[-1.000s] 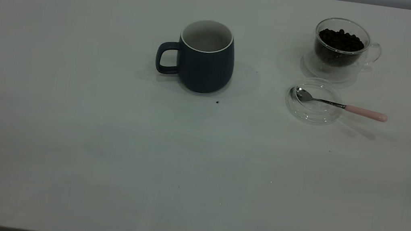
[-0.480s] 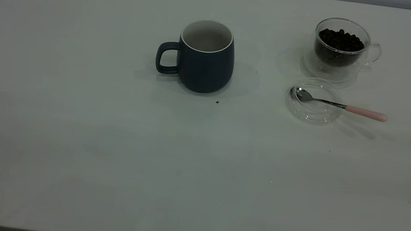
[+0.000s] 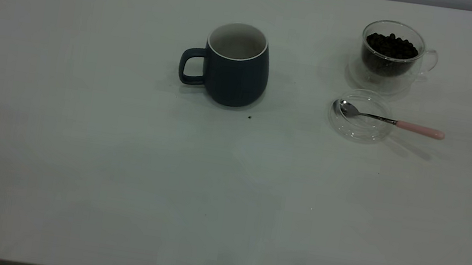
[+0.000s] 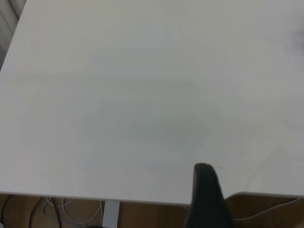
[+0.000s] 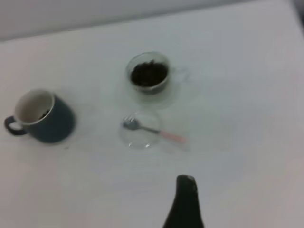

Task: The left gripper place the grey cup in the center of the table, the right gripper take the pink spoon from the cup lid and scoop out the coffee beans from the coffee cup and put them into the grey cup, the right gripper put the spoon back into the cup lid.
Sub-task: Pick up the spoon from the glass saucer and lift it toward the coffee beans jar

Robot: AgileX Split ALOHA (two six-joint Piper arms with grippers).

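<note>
The left hand (image 4: 207,199) shows only as one dark finger over the near edge of the tabletop (image 3: 72,164); whether it is spread or pressed together I cannot tell. Toward the middle, nearer the far edge, the grey cup (image 3: 232,66) stands upright: a rounded, matte blue-grey mug with a white inside, pale rim and loop handle pointing to the left edge. In the right wrist view something dark lies inside it, too blurred to name.

Toward the right edge the cup lid (image 3: 361,116), a shallow clear glass disc, holds the pink spoon (image 3: 389,121), its shiny metal bowl in the lid and its pale pink rod handle hanging past the rim. Just behind it, the clear double-walled coffee cup (image 3: 390,57) holds dark coffee beans (image 3: 391,46).

The right hand (image 5: 186,204) hangs well short of the lid, one finger visible, its state impossible to tell.

Risks, as I judge them: the thin, smooth handle could slip or tip out, and the light lid could skid on glass-slick contact.
</note>
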